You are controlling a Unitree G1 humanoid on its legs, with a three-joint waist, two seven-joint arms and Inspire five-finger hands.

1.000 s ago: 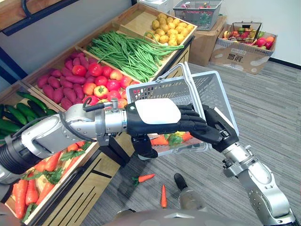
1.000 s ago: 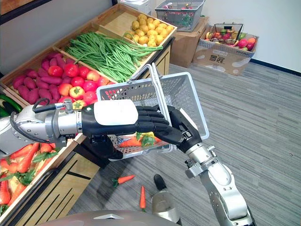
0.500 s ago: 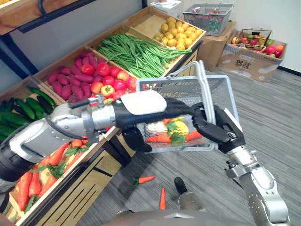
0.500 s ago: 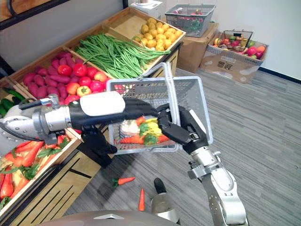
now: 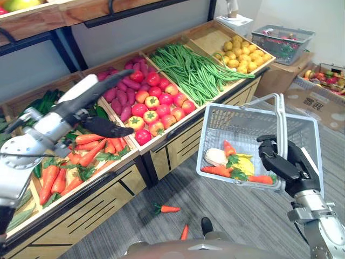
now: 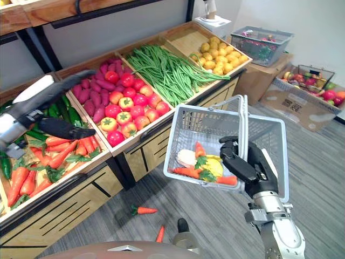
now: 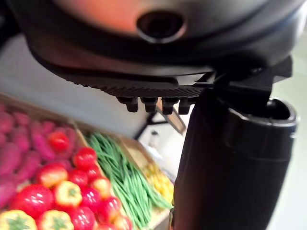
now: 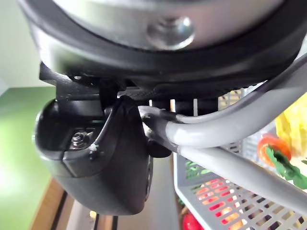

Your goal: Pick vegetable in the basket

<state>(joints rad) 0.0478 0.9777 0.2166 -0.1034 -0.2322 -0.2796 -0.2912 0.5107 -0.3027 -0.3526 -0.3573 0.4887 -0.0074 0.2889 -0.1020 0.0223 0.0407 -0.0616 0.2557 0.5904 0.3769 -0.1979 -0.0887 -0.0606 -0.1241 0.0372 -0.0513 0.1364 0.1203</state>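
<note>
Now | right hand (image 5: 283,162) clasps basket handles (image 5: 280,118) | left hand (image 5: 86,102) outstretched, fingers straight

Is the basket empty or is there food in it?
Not empty. Carrots and something yellow lie inside the basket, which the right hand holds by its handles.

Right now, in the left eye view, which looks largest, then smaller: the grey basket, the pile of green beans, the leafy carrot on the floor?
1. grey basket, though it is nearer the camera, which flatters it
2. pile of green beans, somewhat smaller
3. leafy carrot on the floor, clearly smallest
</note>
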